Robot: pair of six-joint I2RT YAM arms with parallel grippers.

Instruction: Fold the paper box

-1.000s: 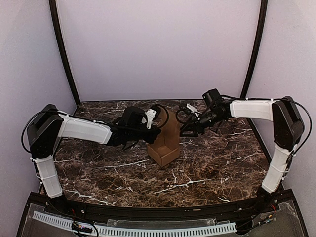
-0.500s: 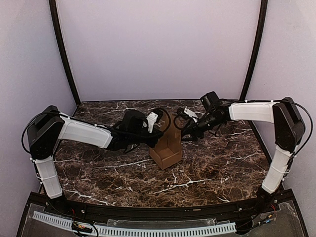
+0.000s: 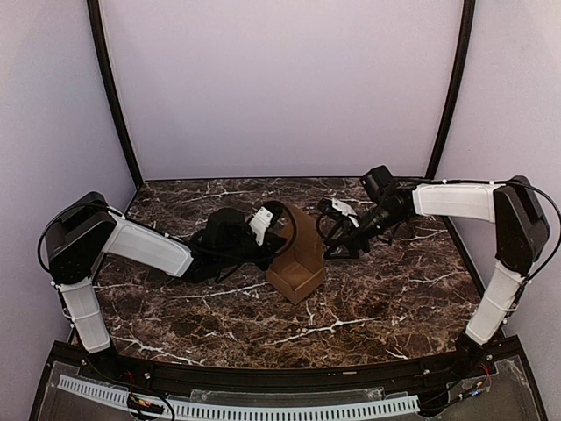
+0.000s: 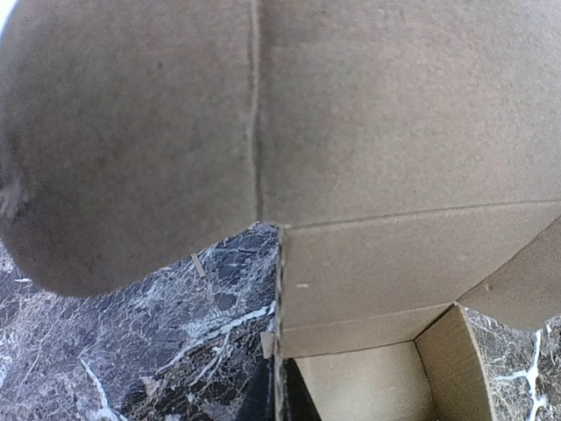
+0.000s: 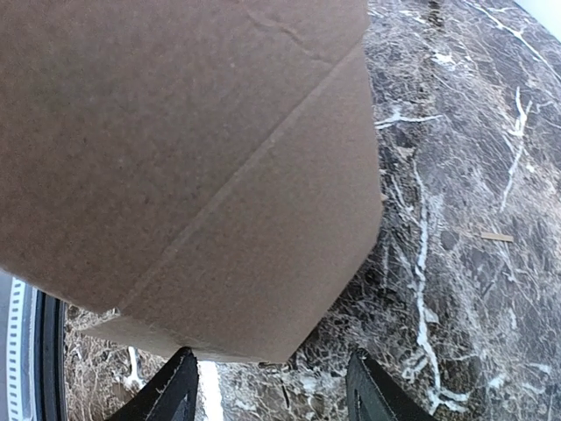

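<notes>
The paper box [image 3: 296, 263] stands mid-table [image 3: 377, 307], flap upright; the left gripper [image 3: 272, 235], closed, crowds its left side, any hold hidden; the right gripper [image 3: 330, 246], jaws spread, hangs just right. Marble stretches to the near edge; walls [image 3: 280, 88] hem the other three.

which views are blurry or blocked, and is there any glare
Left wrist: the box fills most of the frame, close and soft. Right wrist: box covers the upper left, slightly soft; the table looks sharper. Top: even light, no strong glare.

Your left arm [image 3: 149, 247] and right arm [image 3: 456, 200] wear white shells between black joints; black cables loop at both wrists, and the right end effector [image 5: 272, 358] has two black fingers.
</notes>
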